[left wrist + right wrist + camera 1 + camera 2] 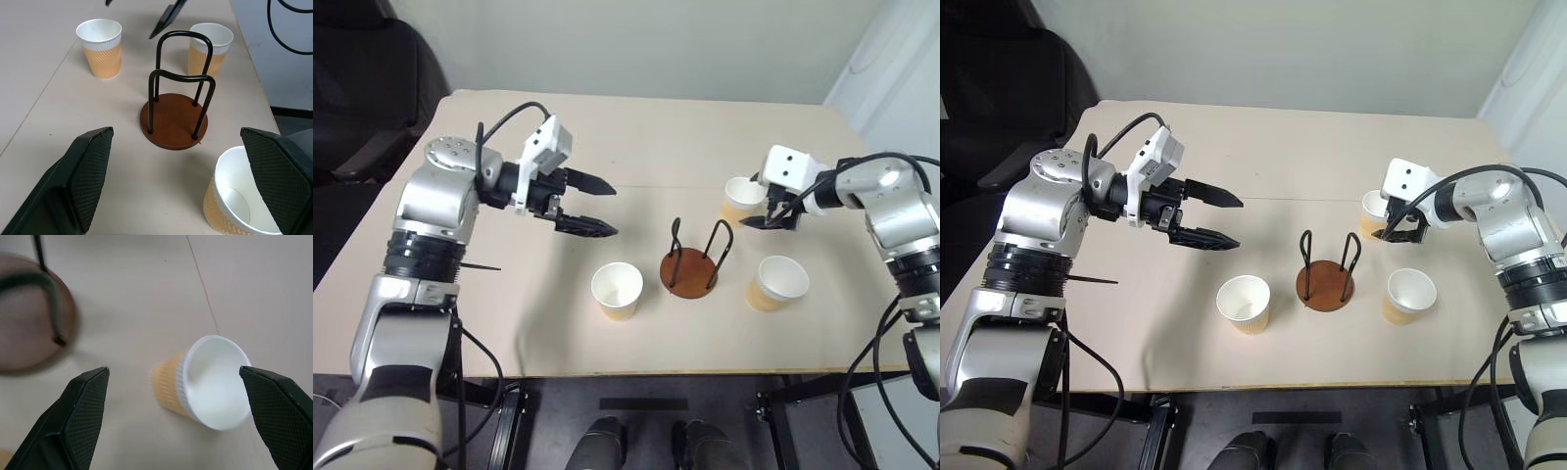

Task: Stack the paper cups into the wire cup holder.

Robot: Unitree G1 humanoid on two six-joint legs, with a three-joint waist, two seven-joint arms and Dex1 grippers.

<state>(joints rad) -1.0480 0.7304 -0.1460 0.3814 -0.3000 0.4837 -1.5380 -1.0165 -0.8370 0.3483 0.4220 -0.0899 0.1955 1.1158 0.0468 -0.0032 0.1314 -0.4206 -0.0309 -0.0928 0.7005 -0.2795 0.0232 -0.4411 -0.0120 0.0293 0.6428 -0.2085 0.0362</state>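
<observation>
My right hand (766, 217) hovered open over the far cup (740, 200); my left hand (609, 209) hung open, holding nothing.

The two head views look down from above the near edge of the table (636, 137) and share the whole top. The left wrist view looks low across the table at the wire cup holder (174, 120). The right wrist view looks close down, sharing that holder.

cups: three tan paper cups (617, 290) (777, 283) (741, 200), upright, apart on bench | holder: empty wire cup holder (693, 266) standing between them
</observation>
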